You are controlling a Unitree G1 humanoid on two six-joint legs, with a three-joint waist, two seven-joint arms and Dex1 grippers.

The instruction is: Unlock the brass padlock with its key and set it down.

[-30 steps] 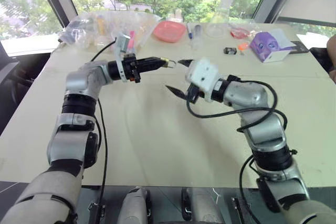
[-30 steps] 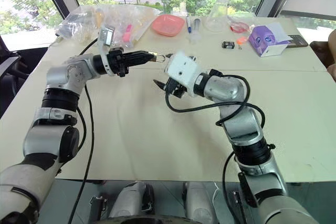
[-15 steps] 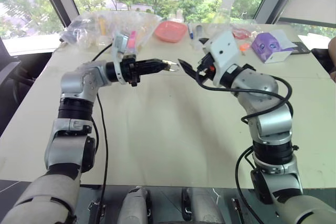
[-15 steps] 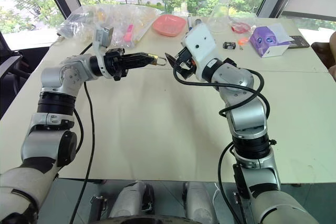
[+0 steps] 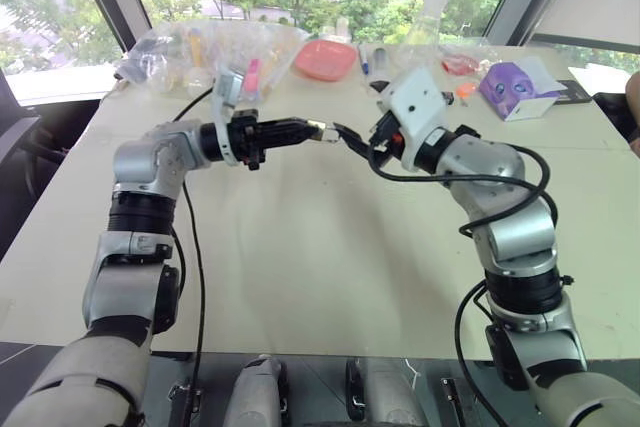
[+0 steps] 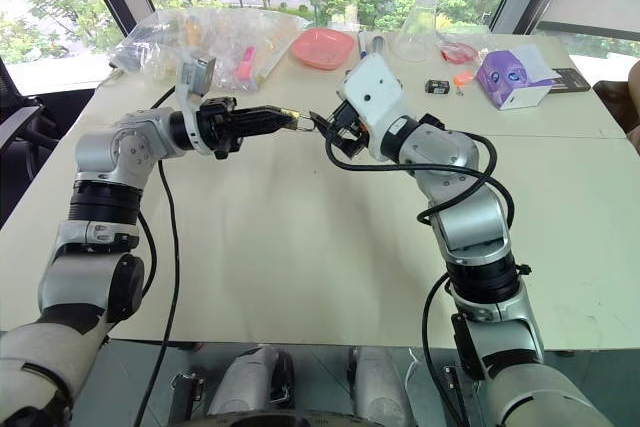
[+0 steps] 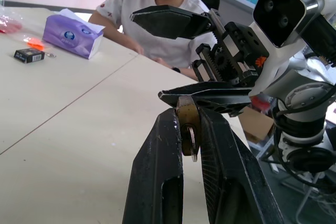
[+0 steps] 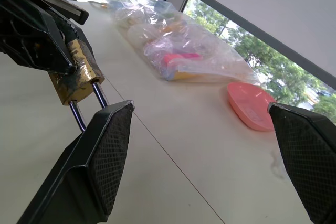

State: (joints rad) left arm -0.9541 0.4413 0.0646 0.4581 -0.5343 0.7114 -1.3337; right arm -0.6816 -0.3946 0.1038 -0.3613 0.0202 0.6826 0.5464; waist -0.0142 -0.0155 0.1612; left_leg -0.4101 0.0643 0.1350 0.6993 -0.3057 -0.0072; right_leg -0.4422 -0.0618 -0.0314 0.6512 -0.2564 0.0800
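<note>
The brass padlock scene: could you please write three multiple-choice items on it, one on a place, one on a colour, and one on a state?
1. Where is the brass padlock?
A. Lying on the table
B. Clamped between the left gripper's fingers, above the table
C. In the pink dish

2. What colour is the tissue box at the table's far right?
A. Purple
B. Green
C. Black

3. How do the right gripper's fingers stand?
A. Shut on the padlock
B. Shut on nothing
C. Wide apart, one fingertip beside the shackle

Answers:
1 B: the left wrist view shows the left gripper pinching the brass body, held over the table.
2 A: the box is purple in both eye views.
3 C: in its wrist view the right gripper has its two pads far apart, one just by the silver shackle.
</note>
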